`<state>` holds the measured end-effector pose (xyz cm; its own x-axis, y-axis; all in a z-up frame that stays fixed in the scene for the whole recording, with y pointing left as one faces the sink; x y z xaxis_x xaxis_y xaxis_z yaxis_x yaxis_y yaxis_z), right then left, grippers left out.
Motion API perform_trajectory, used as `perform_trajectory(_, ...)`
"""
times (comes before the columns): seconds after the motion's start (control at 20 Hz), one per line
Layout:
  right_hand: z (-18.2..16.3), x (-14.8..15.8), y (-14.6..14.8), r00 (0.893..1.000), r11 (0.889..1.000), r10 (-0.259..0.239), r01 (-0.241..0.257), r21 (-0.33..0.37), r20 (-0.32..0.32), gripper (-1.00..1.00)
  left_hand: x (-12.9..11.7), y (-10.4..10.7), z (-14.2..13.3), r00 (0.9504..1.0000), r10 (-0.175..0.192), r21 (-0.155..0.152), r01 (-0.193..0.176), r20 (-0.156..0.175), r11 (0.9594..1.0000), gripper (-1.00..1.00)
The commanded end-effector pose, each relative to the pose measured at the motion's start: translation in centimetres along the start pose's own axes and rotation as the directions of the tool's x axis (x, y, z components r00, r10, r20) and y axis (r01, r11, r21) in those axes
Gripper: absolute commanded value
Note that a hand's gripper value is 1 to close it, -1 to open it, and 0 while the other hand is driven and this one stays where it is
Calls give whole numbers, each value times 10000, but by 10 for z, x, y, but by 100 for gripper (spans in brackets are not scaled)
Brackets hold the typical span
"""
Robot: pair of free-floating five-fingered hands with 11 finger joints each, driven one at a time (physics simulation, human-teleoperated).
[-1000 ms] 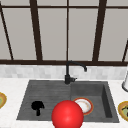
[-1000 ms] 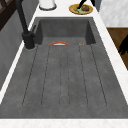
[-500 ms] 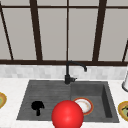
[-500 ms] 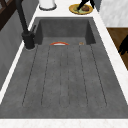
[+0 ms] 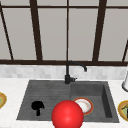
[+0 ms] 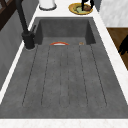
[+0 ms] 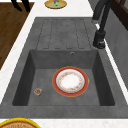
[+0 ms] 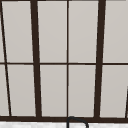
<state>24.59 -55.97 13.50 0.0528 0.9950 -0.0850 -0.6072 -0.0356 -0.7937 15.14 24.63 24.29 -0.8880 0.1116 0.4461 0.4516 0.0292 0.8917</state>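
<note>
The left hand [image 5: 37, 107] is seen in front of the counter's front edge; whether its fingers are curled cannot be told. A red-rimmed plate [image 7: 70, 81] lies in the basin [image 7: 45, 75].

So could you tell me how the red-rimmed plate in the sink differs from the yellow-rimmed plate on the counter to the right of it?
The red-rimmed plate lies down in the sink basin, while the yellow-rimmed plate sits up on the white counter. The red-rimmed plate has a bare white centre; the yellow-rimmed plate carries greenish and brown food. Both are round and lie flat.
</note>
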Motion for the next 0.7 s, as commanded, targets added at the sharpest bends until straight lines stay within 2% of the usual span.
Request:
perform_trajectory(0.0,0,-3,6,9984,9984,-371,351,-454,-431,100,0,0,0,10000,0,0,0,0,10000,0)
perform_trajectory(0.15,2,-1,-3,9922,9924,-865,778,-955,-902,100,0,0,0,10000,0,0,0,0,10000,0)
perform_trajectory(0.2,5,0,-12,9942,9923,-524,414,-1169,-934,100,0,0,0,10000,0,0,0,0,10000,0)
perform_trajectory(0.25,4,0,-24,9972,9934,-258,176,-1136,-705,100,0,0,0,10000,0,0,0,0,10000,0)
perform_trajectory(0.35,16,0,-30,9983,9912,-408,354,-1279,-406,100,0,0,0,10000,0,0,0,0,10000,0)
perform_trajectory(0.45,23,1,-39,9982,9891,-455,394,-1422,-397,100,0,0,0,10000,0,0,0,0,10000,0)
perform_trajectory(0.65,48,4,-63,9975,9909,-586,532,-1238,-399,100,0,0,0,10000,0,0,0,0,10000,0)
